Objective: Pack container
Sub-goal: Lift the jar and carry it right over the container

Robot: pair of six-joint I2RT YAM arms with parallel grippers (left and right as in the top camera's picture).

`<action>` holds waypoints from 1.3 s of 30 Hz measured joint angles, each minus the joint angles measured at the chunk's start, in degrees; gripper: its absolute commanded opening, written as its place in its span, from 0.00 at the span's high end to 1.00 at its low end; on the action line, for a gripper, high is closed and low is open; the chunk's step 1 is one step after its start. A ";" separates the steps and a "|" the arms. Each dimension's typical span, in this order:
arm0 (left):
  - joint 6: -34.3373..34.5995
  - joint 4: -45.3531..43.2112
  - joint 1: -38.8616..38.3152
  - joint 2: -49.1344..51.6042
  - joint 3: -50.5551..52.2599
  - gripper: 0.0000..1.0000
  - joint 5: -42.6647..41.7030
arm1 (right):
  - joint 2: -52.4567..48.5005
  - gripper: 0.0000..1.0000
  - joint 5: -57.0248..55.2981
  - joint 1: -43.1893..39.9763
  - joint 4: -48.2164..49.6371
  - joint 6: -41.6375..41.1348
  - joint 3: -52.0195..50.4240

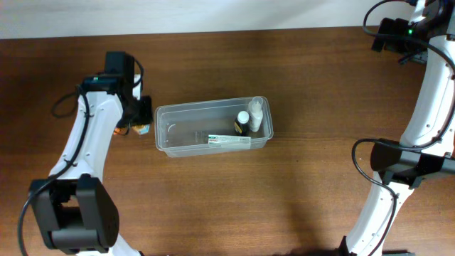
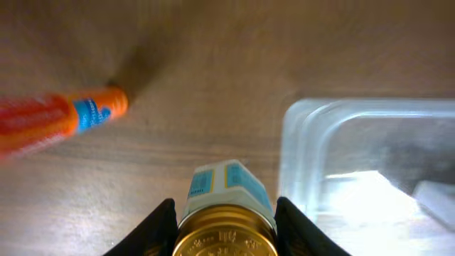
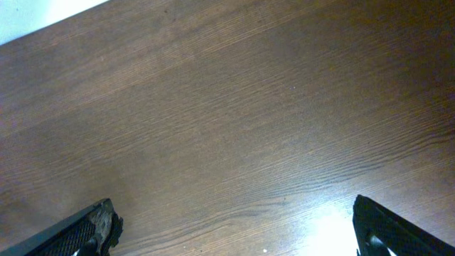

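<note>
Your left gripper (image 2: 225, 211) has its jaws clamped on a small gold-lidded jar (image 2: 225, 238). The jar wears a blue and white label, and the lid carries raised marks, but you cannot read either one in the left wrist view. To one side of the jar an orange tube (image 2: 60, 119) with a blue band stands upright on the tabletop (image 1: 298, 71). Its print is too blurred to read. The container (image 1: 165, 139) sits open side up near the middle of the tabletop, just beside the left gripper (image 1: 142, 114). Its long axis runs left to right in the overhead view, with the right end angled slightly toward the far edge. Inside it, at the right end, stand a dark bottle (image 1: 242, 122) with a white cap and a pale bottle (image 1: 255, 112). A flat box (image 1: 229, 140) lies along the near wall, its printed strip too small to read. Your right gripper (image 3: 238, 231) has its jaws spread wide over bare wood, well apart from the container.
</note>
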State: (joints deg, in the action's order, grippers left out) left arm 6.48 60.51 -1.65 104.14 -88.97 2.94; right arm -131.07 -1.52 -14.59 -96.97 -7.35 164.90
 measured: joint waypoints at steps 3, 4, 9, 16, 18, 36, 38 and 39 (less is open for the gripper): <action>0.00 1.92 -0.74 0.02 -4.39 0.68 0.00 | 0.00 0.02 0.00 0.00 0.00 0.00 0.00; 0.00 2.51 -0.98 0.02 -5.62 0.68 0.00 | 0.00 0.02 0.00 0.00 0.00 0.00 0.00; 0.00 4.55 -3.06 0.02 -10.25 0.68 0.02 | 0.00 0.02 0.00 0.00 -0.02 0.00 0.00; -0.02 4.11 -7.39 0.02 -10.60 0.68 0.00 | 0.00 0.02 0.00 0.00 0.00 0.00 0.00; 0.00 3.13 -8.66 0.02 -10.60 0.68 -0.02 | 0.00 0.02 0.00 0.00 0.00 0.00 0.00; 0.00 1.16 -14.45 5.95 -10.60 0.68 -0.15 | 0.00 0.02 0.00 0.00 0.00 0.00 0.00; 0.00 1.16 -15.43 6.80 -10.60 0.68 -0.15 | 0.00 0.02 0.00 0.00 -0.02 0.02 0.00; 0.00 1.16 -15.91 7.02 -10.60 0.68 -0.17 | 0.00 0.02 0.00 0.00 0.00 0.00 0.00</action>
State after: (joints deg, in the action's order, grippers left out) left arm 6.48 61.67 -17.56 111.15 -99.57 2.76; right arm -131.07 -1.52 -14.59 -96.97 -7.35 164.90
